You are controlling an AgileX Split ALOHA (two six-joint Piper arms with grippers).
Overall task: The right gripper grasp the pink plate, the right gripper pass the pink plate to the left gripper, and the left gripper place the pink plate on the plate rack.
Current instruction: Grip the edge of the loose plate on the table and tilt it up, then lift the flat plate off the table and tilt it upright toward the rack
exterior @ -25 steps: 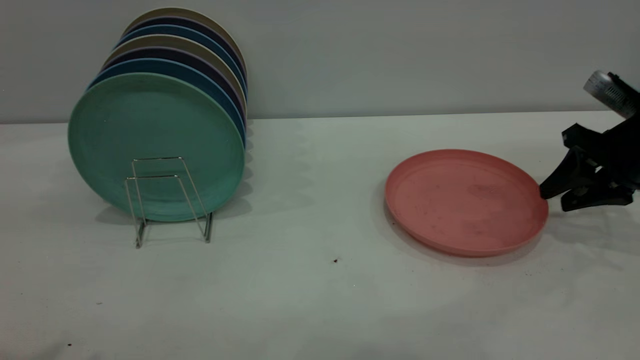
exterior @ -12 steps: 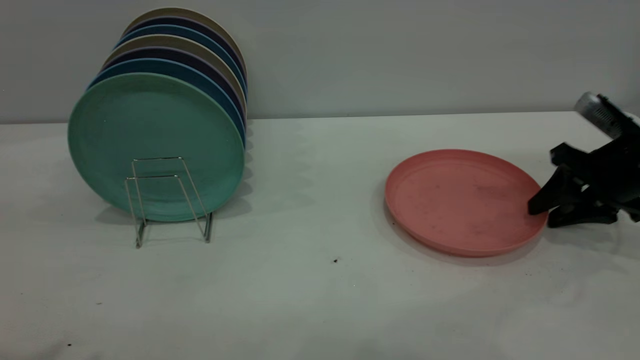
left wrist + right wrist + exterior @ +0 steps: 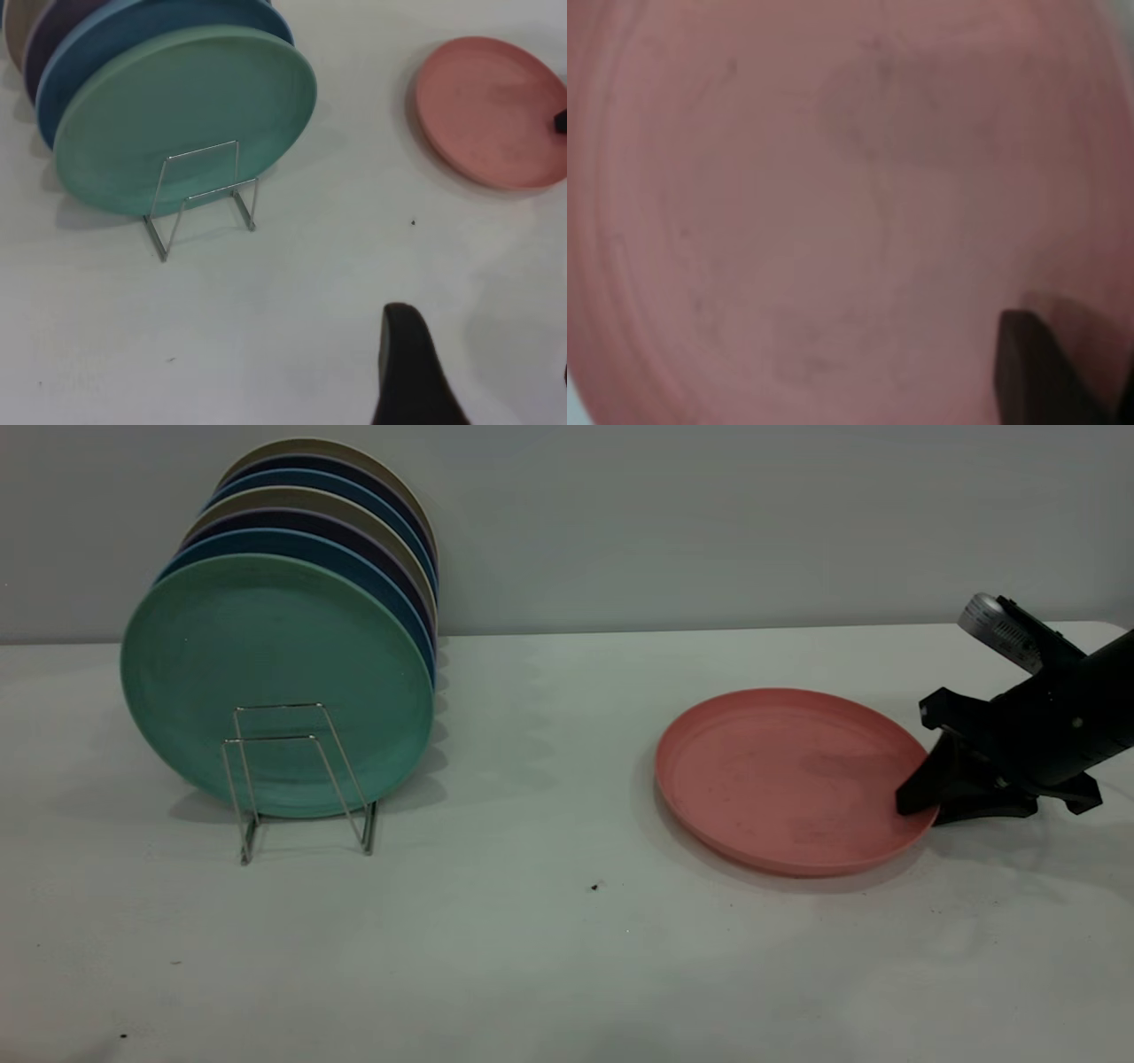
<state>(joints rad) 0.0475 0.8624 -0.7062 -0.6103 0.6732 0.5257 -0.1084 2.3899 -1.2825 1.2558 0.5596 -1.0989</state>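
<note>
Lying flat, pink plate [image 3: 788,779]; right hand [image 3: 921,806] straddles its rim, grip apparently unclosed.

Matt plastic pink plate [image 3: 788,779]; shiny wire rack [image 3: 297,779].

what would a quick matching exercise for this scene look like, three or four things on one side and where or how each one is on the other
Things:
1. pink plate
2. green plate
3. plate rack
4. right pincer

States:
A. standing upright, front of the row in the rack
B. lying flat on the table
C. straddling the pink plate's rim
D. two front wire loops free

Pairs: 1-B, 2-A, 3-D, 4-C
</note>
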